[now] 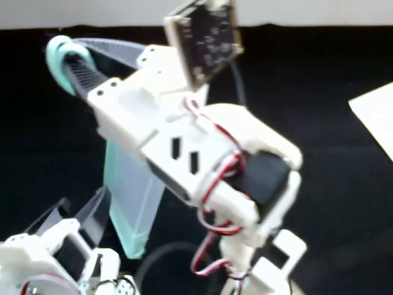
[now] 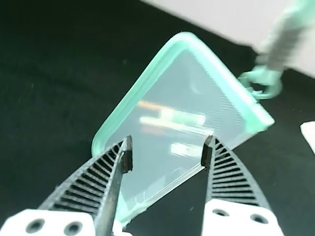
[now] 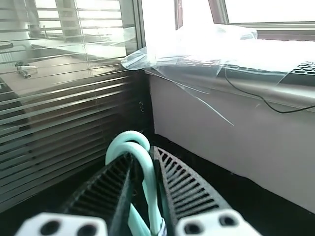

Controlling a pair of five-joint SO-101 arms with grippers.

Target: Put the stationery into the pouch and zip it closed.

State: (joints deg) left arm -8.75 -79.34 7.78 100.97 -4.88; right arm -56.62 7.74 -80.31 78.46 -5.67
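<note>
Three cameras around one hanging pouch

From above we look steeply down on the black table (image 1: 319, 203), so near that the right arm (image 1: 202, 160) crowds the middle. Our left wrist camera faces along the left gripper (image 2: 167, 152) at the pouch (image 2: 182, 128), close by. Our right wrist camera faces out past the right gripper (image 3: 142, 155) toward a far wall (image 3: 236, 137) and blinds (image 3: 64, 113). All three share the mint loop (image 3: 128, 138); the high and left wrist views share the pouch.
</note>
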